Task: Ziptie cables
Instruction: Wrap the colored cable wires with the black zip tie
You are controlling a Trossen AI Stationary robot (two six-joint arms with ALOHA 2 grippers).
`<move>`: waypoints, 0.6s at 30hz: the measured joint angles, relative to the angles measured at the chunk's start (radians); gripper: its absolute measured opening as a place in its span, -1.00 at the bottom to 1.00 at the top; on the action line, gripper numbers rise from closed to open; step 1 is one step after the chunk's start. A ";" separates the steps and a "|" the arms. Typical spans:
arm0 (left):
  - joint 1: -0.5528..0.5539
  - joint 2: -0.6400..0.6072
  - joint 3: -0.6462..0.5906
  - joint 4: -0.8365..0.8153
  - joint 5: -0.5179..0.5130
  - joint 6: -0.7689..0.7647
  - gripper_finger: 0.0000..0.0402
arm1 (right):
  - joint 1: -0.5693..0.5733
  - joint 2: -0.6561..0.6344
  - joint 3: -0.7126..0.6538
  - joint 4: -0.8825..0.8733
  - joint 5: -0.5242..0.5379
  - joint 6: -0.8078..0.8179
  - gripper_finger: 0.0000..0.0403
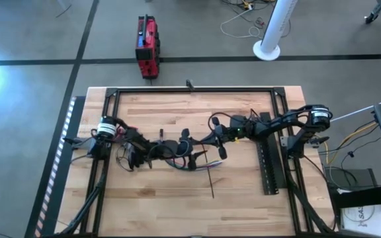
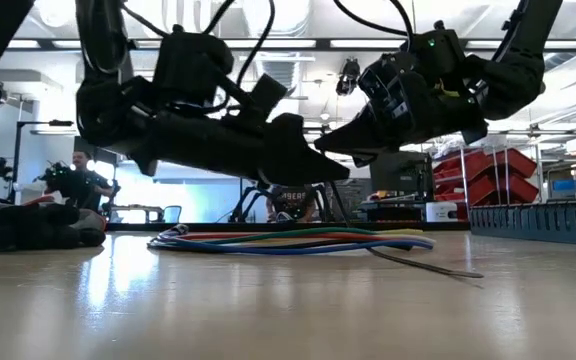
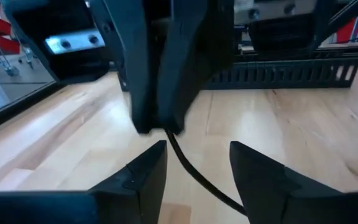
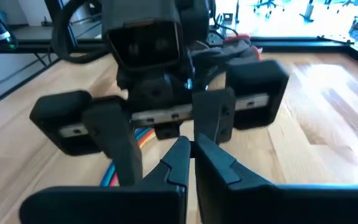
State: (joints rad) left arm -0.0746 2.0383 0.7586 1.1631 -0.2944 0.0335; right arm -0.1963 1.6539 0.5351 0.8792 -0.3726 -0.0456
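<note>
Right pincer (image 4: 191,163): dark fingers are seen nearly closed, pinched on the upper end of the thin black plastic ziptie (image 3: 197,177), which is seen in the left wrist view running from those fingertips down between the left fingers. Left pincer (image 3: 192,177): fingers are spread wide apart, nothing gripped; the strip passes through the gap, contact with either finger cannot be told.

Both pincers are held nose to nose above the light wooden worktop (image 1: 151,198), near its middle. The bundle of thin blue, green, red and yellow cables (image 2: 298,240) is laid flat on the worktop directly below the two pincers, untouched by either. The ziptie's free end (image 2: 428,265) is seen resting on the worktop just beside the cables.
</note>
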 joint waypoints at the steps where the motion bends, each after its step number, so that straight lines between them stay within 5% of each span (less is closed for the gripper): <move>1: 0.000 -0.003 -0.001 0.001 -0.001 0.001 -0.25 | 0.000 0.000 0.000 -0.007 0.002 0.000 -0.99; 18: 0.007 -0.058 -0.049 0.022 -0.014 0.009 -0.64 | 0.000 -0.001 -0.005 0.000 0.007 -0.026 -0.99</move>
State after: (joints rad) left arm -0.0673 1.9800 0.7098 1.1853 -0.3080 0.0429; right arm -0.1967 1.6531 0.5297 0.8792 -0.3660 -0.0711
